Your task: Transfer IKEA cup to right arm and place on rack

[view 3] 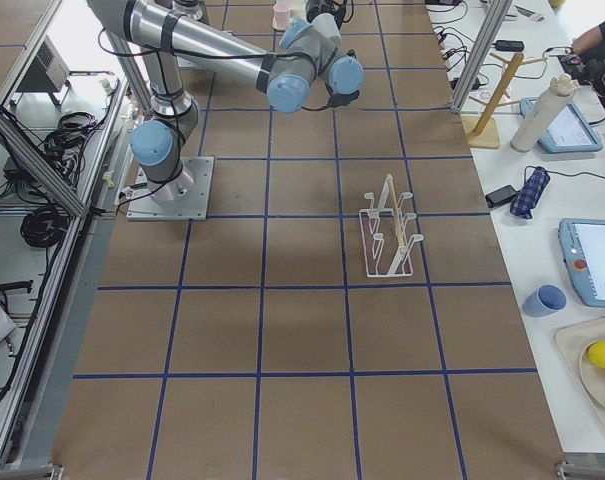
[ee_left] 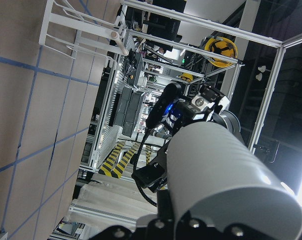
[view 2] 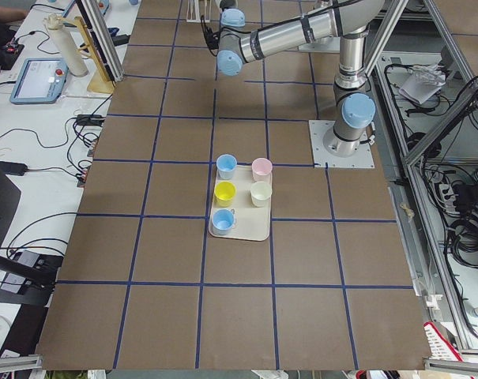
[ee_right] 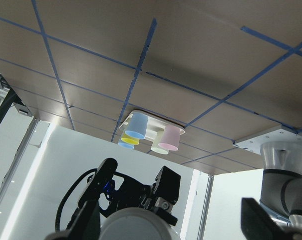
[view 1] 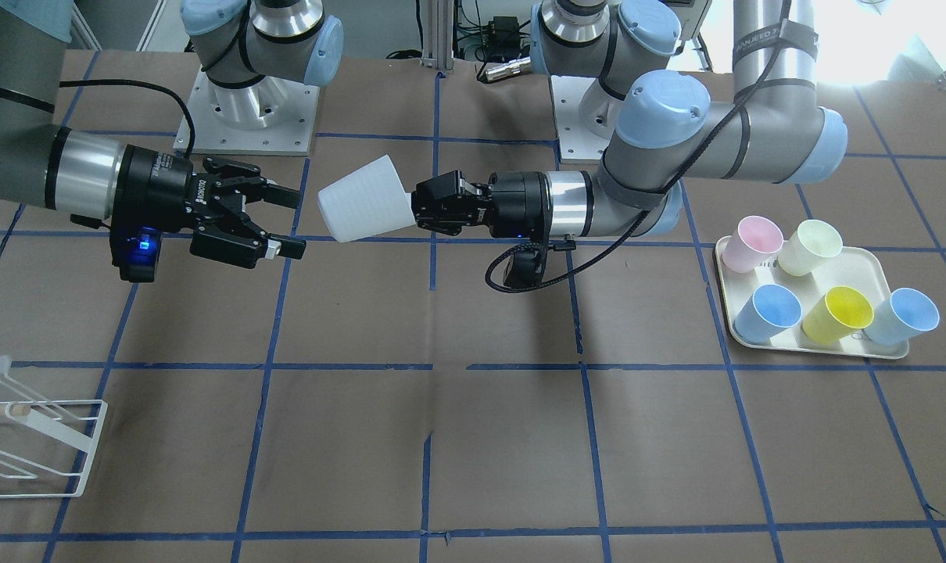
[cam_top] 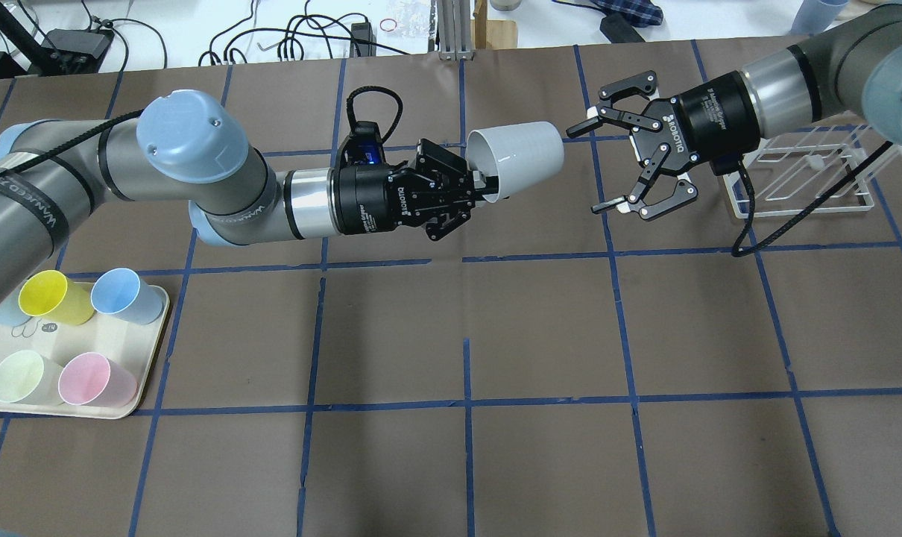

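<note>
From the front-facing camera, the handover was set up but not made. The left gripper was clenched on the rim of the IKEA cup, which hung sideways in the air. Its base pointed at the right gripper, whose jaws were spread wide just short of that base, touching nothing. The rack lay well away from both sets of jaws, with no cup on it. Both forearms reached roughly level towards each other.

Overhead, one left finger sat inside the cup's mouth and the other outside its wall. A clear gap showed between the base and the released right jaws.

The left-end camera showed only the tray of coloured cups; the right-end one showed the rack standing alone.

From the left wrist, the cup filled the space ahead of the jaws, with the right gripper beyond it. From the right wrist, the cup's base sat between the parted fingers.

By my reading, the right-hand grasp, the left's release and the carry to the rack all remained.
</note>
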`<state>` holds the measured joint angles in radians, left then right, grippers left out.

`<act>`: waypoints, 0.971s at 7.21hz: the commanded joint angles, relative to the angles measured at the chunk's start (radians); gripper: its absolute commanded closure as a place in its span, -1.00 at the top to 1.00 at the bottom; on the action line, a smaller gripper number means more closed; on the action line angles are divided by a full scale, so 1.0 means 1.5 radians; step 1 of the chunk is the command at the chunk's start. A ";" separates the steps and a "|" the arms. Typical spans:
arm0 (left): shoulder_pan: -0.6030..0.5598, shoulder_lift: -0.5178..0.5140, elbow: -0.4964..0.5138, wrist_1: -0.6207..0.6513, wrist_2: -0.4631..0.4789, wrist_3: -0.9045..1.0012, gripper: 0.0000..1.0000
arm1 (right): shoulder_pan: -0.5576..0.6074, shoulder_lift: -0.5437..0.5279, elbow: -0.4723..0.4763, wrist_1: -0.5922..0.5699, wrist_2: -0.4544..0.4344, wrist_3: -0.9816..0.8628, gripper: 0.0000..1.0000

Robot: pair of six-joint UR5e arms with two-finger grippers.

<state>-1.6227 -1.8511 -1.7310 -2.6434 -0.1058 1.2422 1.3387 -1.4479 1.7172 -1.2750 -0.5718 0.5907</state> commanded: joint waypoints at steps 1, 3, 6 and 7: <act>-0.021 0.009 -0.006 -0.004 -0.042 -0.002 -1.00 | 0.042 0.014 -0.010 -0.011 0.036 0.001 1.00; -0.021 0.009 -0.007 -0.005 -0.042 -0.005 -1.00 | 0.043 0.015 -0.018 -0.010 0.040 0.002 1.00; -0.021 0.009 -0.007 -0.005 -0.042 -0.005 -1.00 | 0.045 0.011 -0.042 -0.005 0.026 -0.006 1.00; -0.022 0.011 -0.007 -0.005 -0.042 -0.006 -1.00 | 0.045 0.012 -0.044 -0.002 0.026 -0.004 0.91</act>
<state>-1.6541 -1.8368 -1.7410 -2.6506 -0.1687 1.2345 1.4066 -1.4305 1.6568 -1.2828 -0.5293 0.5848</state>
